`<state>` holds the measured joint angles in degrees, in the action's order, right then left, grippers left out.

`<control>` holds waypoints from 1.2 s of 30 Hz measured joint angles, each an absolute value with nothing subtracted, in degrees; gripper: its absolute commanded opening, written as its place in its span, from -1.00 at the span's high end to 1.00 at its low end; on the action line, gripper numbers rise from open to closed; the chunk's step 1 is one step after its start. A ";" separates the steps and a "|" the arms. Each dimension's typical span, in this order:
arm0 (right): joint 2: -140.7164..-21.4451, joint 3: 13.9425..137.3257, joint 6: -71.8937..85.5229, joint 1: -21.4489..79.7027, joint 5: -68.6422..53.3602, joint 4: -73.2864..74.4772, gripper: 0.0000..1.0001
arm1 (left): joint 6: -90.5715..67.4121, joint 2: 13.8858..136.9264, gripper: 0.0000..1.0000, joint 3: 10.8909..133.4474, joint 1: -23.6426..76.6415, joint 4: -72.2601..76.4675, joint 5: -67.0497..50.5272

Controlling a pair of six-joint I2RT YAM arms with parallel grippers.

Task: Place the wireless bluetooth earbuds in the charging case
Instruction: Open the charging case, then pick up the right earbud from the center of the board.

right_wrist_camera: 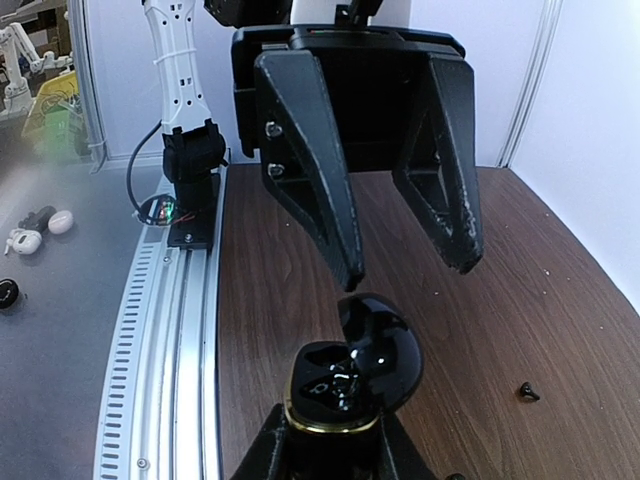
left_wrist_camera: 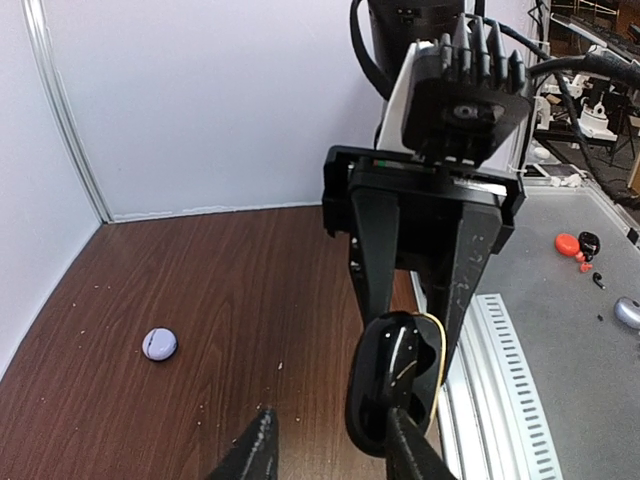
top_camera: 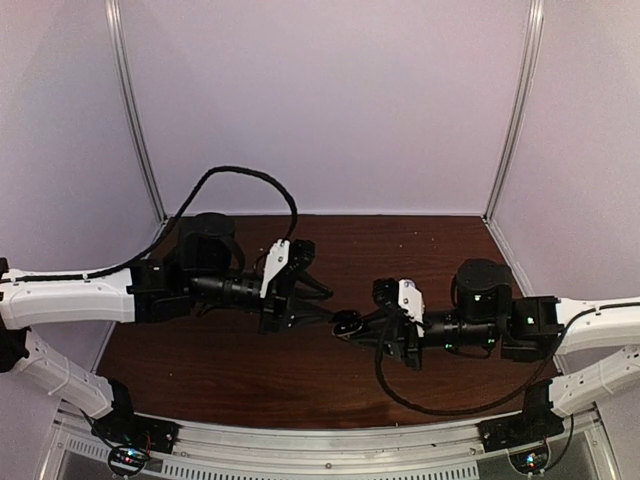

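black case (right_wrist_camera: 350,370) interior too dark to read; speck (right_wrist_camera: 527,392) too small to name.

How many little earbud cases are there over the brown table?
2. A black case, lid open, is held in the right gripper above the table. A pale lavender case lies shut on the table. Others may be hidden.

I'm looking at a dark wood-grain table (top_camera: 400,240). Pale lavender walls (top_camera: 320,100) are closing it in behind and at both sides, with metal corner posts (top_camera: 137,120) standing at its back corners. A slotted aluminium rail (top_camera: 330,445) is running along its near edge, and a grey bench (left_wrist_camera: 560,340) is lying beyond that.
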<state>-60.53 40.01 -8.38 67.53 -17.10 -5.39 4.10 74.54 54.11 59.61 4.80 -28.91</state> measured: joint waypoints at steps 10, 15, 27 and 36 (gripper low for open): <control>-56.51 35.79 -4.03 66.17 -16.45 -8.12 1.00 | 3.29 71.94 -0.04 51.79 58.92 8.08 -28.67; -56.29 35.20 -3.09 66.06 -16.45 -9.32 1.00 | 3.55 73.89 -0.03 52.29 59.02 8.34 -30.26; -56.80 35.18 -4.12 66.06 -17.93 -10.37 1.00 | 3.90 79.00 0.13 56.62 59.86 8.58 -28.93; -54.57 33.52 -4.75 65.84 -18.61 -11.64 1.00 | 2.68 80.23 0.07 57.82 60.01 8.95 -26.68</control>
